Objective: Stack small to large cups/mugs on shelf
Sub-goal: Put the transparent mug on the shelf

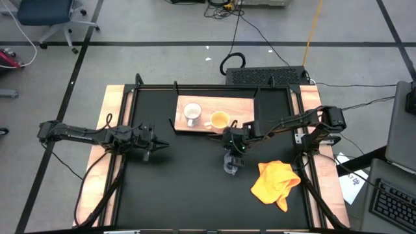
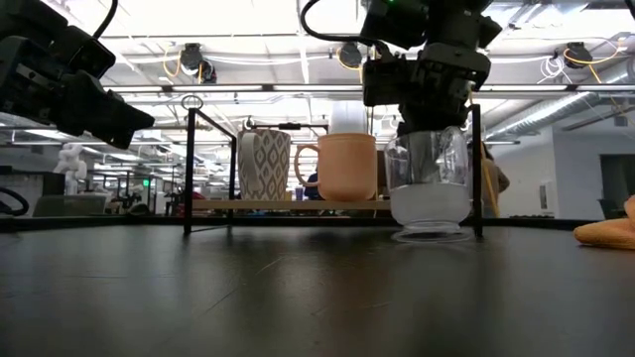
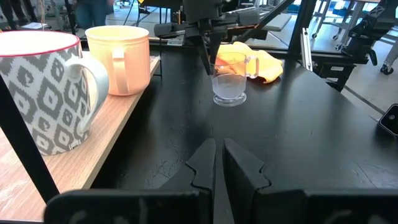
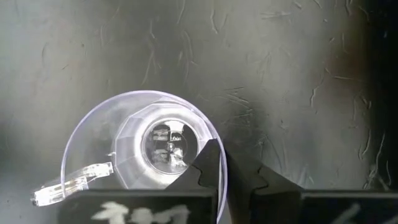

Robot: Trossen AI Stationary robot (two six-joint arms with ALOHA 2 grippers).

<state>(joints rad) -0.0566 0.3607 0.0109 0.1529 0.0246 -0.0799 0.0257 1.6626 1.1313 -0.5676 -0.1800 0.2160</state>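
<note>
A clear glass cup (image 1: pixel 231 164) with a small handle stands upright on the black table, in front of the shelf. My right gripper (image 1: pixel 234 149) reaches down onto it and is shut on it. On the light-wood shelf (image 1: pixel 242 106) stand a white mug with a grey pattern (image 1: pixel 192 114) and an orange-yellow mug (image 1: pixel 219 120), side by side on their bases. My left gripper (image 1: pixel 159 144) hovers over the table's left part, shut and holding nothing, pointing toward the cup. My right gripper pinches the glass cup's rim (image 4: pixel 222 186), on the side away from its handle (image 4: pixel 68 185). One finger (image 4: pixel 208 168) is inside the cup and the other (image 4: pixel 267 182) outside. The fingers slant down from above. The cup stands upright with its base on the table (image 2: pixel 429 230).
A crumpled yellow cloth (image 1: pixel 276 182) lies on the table to the right of the cup. Black posts and rails (image 2: pixel 189 164) frame the shelf. Wooden strips (image 1: pixel 117 123) border the table at left and right.
</note>
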